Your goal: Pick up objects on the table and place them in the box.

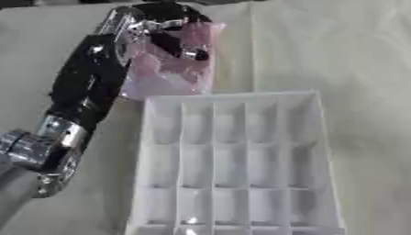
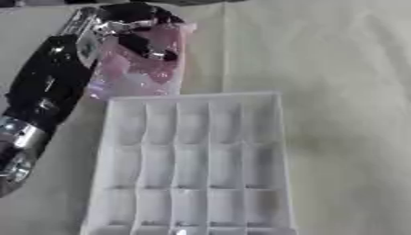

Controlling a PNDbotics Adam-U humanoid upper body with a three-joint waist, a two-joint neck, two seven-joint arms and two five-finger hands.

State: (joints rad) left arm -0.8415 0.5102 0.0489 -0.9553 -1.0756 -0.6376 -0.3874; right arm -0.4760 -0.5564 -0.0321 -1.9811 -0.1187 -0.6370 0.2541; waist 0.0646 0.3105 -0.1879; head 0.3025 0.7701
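Observation:
A pink, crinkled see-through packet [image 1: 169,69] lies just beyond the far left corner of the white box. My left hand [image 1: 164,25] reaches in from the lower left, its black and silver fingers curled round the packet's top. The white box [image 1: 321,137] is a tray split into many small compartments, and those I can see hold nothing. It lies in the middle of the pale cloth, its near edge cut off by the bottom of both views. My right hand shows in neither view.
The pale wrinkled cloth [image 1: 361,69] covers the whole table, with open room to the right of the box. My left forearm [image 1: 80,92] slants along the box's left side.

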